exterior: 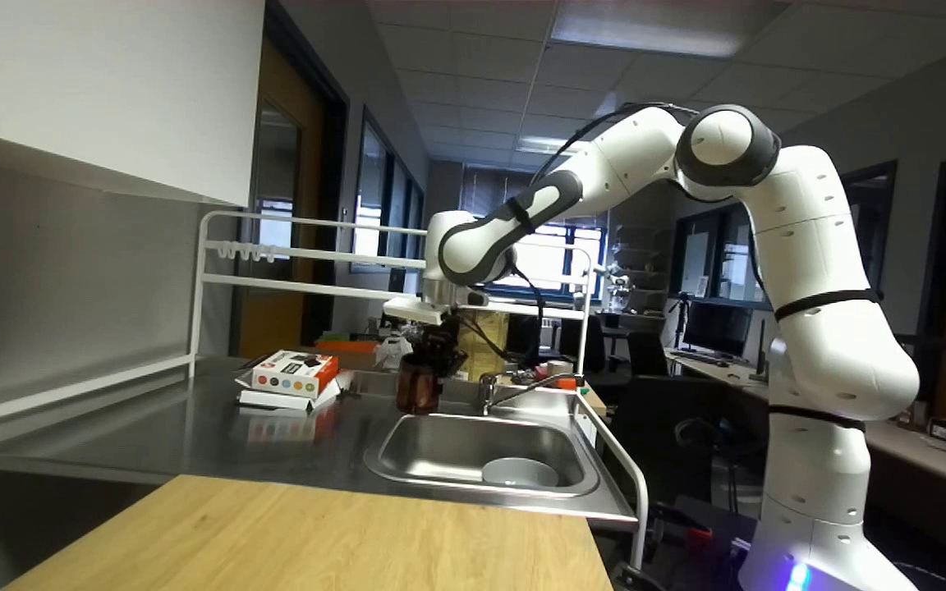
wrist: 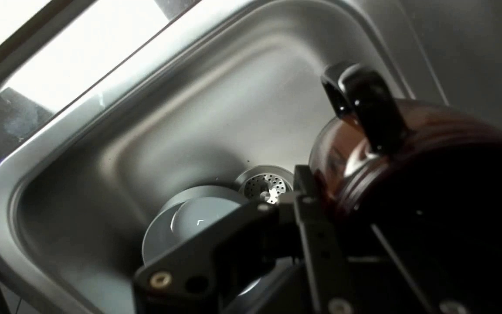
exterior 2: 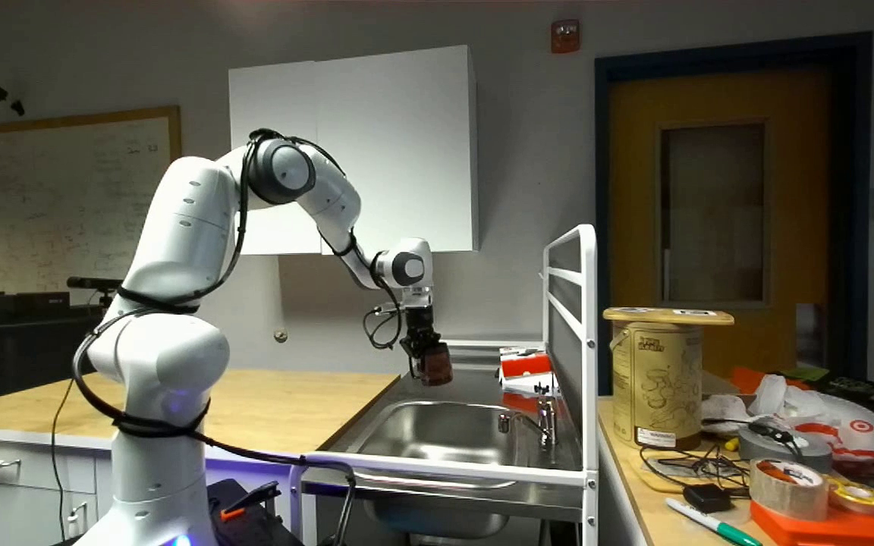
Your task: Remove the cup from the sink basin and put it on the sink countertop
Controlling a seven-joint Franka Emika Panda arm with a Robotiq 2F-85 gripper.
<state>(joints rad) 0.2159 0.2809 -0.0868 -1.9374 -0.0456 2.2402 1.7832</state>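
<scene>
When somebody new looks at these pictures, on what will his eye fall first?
Probably the large white arm, bent high in both exterior views. Next, the brown cup, held by the tool near the basin. In an exterior view, the colourful box left of the basin may stand out.

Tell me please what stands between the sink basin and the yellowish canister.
Between the sink basin and the yellowish canister stand the faucet, nearer the basin, and then the white rack frame. This shows in an exterior view.

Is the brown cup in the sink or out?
Out: in both exterior views, the gripper holds the cup up, higher than the sink basin.
</scene>
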